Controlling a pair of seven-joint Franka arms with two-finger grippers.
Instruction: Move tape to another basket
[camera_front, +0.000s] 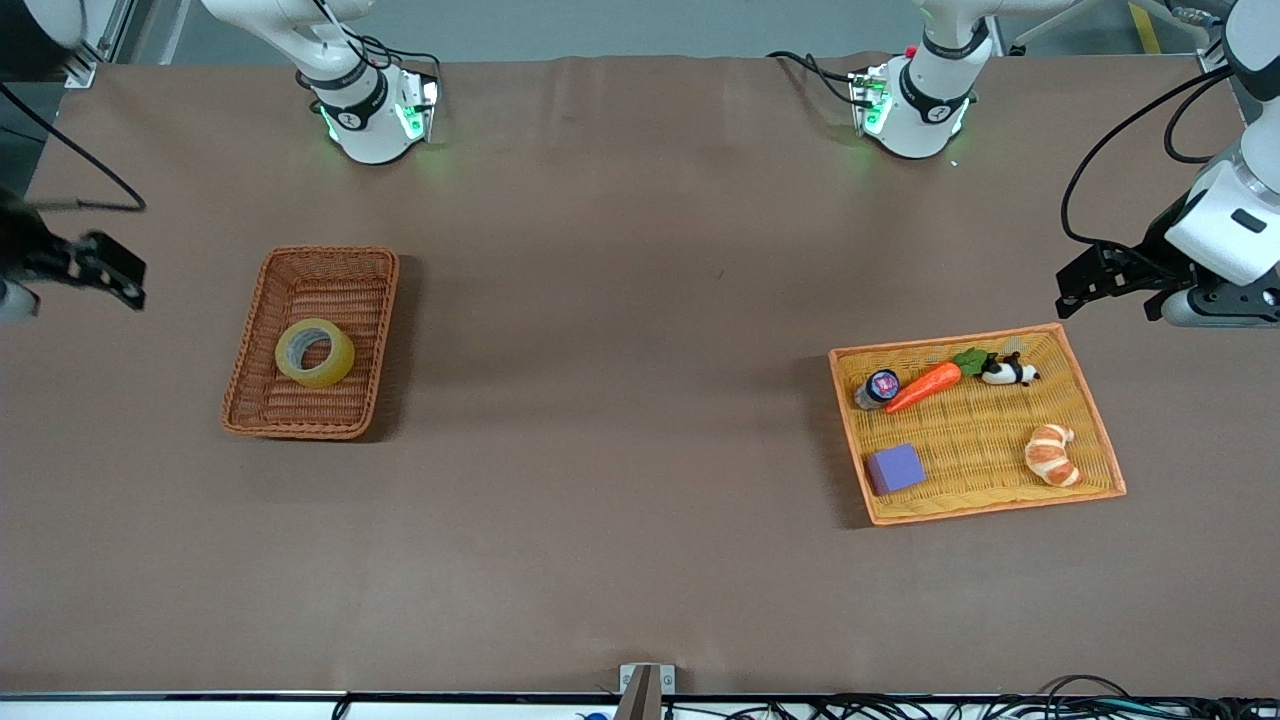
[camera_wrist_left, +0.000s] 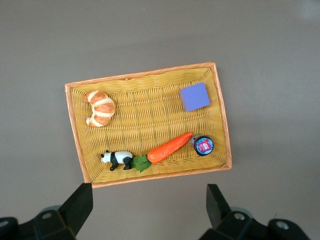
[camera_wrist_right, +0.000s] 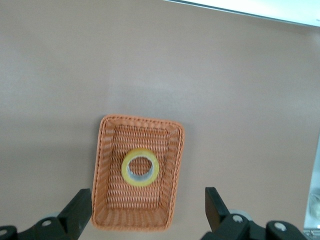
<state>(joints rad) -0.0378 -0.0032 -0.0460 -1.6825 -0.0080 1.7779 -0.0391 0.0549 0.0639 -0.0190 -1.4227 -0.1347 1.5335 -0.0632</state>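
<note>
The tape (camera_front: 314, 352), a yellowish ring with a grey core, lies flat in the reddish-brown wicker basket (camera_front: 256, 405) toward the right arm's end of the table. It also shows in the right wrist view (camera_wrist_right: 141, 167), inside the basket (camera_wrist_right: 103, 190). My right gripper (camera_front: 108, 272) hangs open and empty in the air over the table's edge beside the basket; in its own view (camera_wrist_right: 147, 200) the basket lies below, between the spread fingers. My left gripper (camera_front: 1098, 281) is open and empty, up over the table by the yellow tray; its own view (camera_wrist_left: 148, 195) shows bare table between the fingers.
The flat yellow-orange woven tray (camera_front: 1095, 420) at the left arm's end holds a purple block (camera_front: 895, 468), a croissant (camera_front: 1051, 454), a carrot (camera_front: 925, 385), a toy panda (camera_front: 1010, 372) and a small jar (camera_front: 878, 388). Brown table (camera_front: 620, 400) lies between the two baskets.
</note>
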